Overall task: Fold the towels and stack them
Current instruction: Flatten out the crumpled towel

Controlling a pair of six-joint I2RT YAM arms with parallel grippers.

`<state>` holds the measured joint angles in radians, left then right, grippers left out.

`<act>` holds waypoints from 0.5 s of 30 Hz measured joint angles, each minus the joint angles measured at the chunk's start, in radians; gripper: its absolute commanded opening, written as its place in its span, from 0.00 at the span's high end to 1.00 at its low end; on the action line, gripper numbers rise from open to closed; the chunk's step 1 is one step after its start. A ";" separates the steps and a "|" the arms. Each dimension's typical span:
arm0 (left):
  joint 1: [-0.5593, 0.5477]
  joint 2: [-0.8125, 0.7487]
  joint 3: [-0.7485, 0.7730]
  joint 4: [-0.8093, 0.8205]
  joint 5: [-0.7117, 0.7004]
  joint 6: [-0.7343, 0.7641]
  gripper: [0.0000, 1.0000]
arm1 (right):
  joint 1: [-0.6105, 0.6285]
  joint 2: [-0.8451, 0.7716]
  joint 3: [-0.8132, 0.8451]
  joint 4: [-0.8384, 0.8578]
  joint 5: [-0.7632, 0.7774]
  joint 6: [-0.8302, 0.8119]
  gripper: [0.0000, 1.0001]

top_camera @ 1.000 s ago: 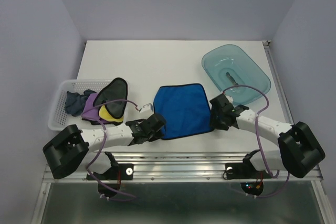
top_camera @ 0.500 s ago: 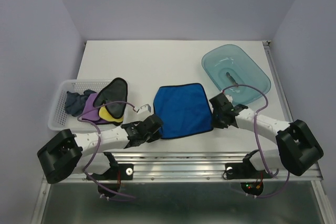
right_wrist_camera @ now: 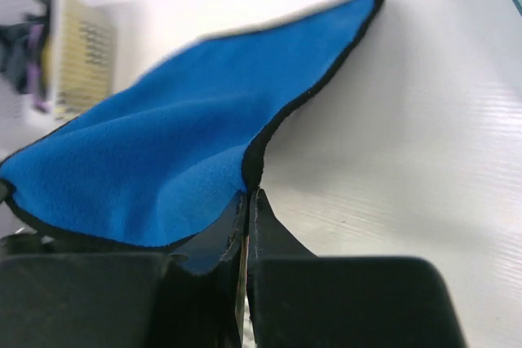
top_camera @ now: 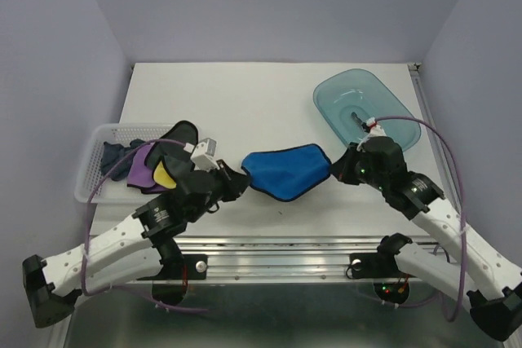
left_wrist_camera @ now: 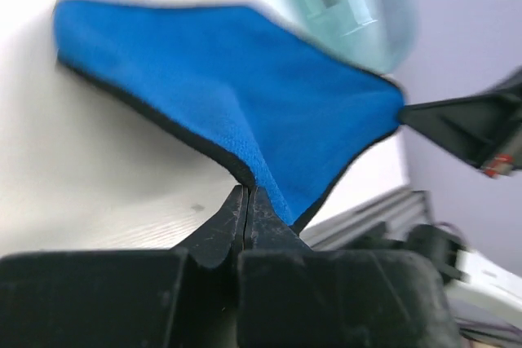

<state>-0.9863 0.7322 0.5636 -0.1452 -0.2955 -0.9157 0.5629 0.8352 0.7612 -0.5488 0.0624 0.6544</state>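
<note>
The bright blue towel [top_camera: 285, 171] with black edging hangs between both grippers above the table, its near edge lifted. My left gripper [top_camera: 243, 180] is shut on its near left corner; in the left wrist view [left_wrist_camera: 247, 193] the towel [left_wrist_camera: 245, 95] rises from the closed jaws. My right gripper [top_camera: 334, 170] is shut on its near right corner; in the right wrist view [right_wrist_camera: 249, 193] the towel [right_wrist_camera: 163, 177] spreads left of the jaws. A purple towel [top_camera: 144, 165] and a dark navy towel [top_camera: 117, 156] lie in the white mesh basket [top_camera: 94, 170], under a black-edged dark cloth [top_camera: 175, 143].
The translucent teal tray [top_camera: 367, 112] stands at the back right, just behind the right gripper. A yellow cloth [top_camera: 165, 175] peeks from the basket pile. The metal rail [top_camera: 277, 250] runs along the table's near edge. Purple walls enclose the table.
Both grippers have lifted the blue towel's near corners off the table and carried them up and away from the near edge. The towel was flat before; it now bunches between them.
</note>
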 measured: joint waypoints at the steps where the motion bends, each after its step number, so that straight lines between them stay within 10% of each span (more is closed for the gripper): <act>1: 0.000 -0.055 0.013 0.006 0.010 0.023 1.00 | 0.000 -0.037 0.030 -0.016 -0.022 -0.002 0.99; 15: -0.001 -0.233 0.119 0.064 0.132 0.121 1.00 | 0.000 -0.251 0.283 -0.143 -0.103 -0.003 0.99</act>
<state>-0.9871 0.4988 0.6823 -0.0807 -0.1638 -0.7948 0.5632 0.5838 1.0447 -0.6922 -0.0410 0.6510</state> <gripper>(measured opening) 0.022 0.022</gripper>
